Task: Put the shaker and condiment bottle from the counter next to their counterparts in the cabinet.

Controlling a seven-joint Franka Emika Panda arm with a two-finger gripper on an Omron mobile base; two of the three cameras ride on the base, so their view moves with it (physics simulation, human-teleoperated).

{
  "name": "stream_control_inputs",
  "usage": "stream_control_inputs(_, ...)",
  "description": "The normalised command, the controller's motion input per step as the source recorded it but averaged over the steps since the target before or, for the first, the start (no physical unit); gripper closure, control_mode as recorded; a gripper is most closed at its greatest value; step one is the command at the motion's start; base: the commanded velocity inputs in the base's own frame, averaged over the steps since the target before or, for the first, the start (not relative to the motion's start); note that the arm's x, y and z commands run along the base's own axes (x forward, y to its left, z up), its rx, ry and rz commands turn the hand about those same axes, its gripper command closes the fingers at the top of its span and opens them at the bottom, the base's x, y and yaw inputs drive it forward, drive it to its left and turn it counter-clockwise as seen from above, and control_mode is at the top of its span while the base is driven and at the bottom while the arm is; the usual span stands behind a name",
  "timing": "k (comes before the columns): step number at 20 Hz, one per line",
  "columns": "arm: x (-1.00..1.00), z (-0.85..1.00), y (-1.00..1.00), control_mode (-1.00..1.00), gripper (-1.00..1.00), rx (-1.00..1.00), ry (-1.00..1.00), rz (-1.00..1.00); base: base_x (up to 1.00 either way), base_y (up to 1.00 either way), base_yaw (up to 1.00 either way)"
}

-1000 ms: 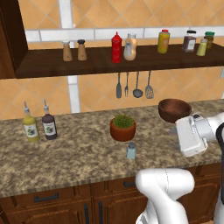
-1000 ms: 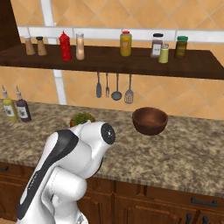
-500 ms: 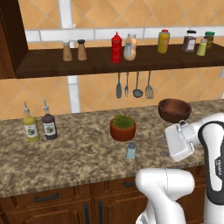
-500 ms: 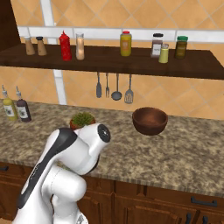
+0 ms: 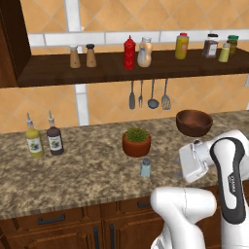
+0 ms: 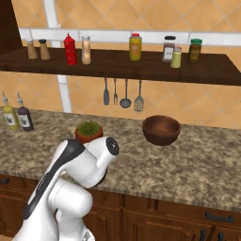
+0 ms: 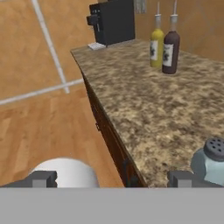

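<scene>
Your gripper [image 7: 112, 178] is spread wide and empty, looking along the counter [image 5: 87, 170]. The shaker [image 5: 145, 167] stands upright just in front of the plant pot [image 5: 136, 142], off the right fingertip [image 7: 183, 178] — swing that way.

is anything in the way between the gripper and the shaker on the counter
Nothing visible blocks it. In the hand view the shaker stands on the counter just past the open gripper, beside its right fingertip. The plant pot sits behind the shaker, not between.

Two base views from behind, sharing counter [image 5: 73, 180] and cabinet [image 6: 117, 66]; hand view low along counter edge
</scene>
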Motion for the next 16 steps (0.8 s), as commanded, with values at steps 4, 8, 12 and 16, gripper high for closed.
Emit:
stream_control_inputs(4,0.00,-0.29,0.01,-1.00,-1.00,0.00,0.00,-0.10,0.00,0.00,0.00)
stream_control_inputs(8,0.11,-0.25,0.04,-1.00,-1.00,0.00,0.00,-0.15,0.00,0.00,0.00)
stream_control_inputs(12,0.15,-0.22,0.02,-1.00,-1.00,0.00,0.00,-0.10,0.00,0.00,0.00)
stream_control_inputs(16,0.23,-0.14,0.04,-1.00,-1.00,0.01,-0.01,0.00,0.00,0.00,0.00)
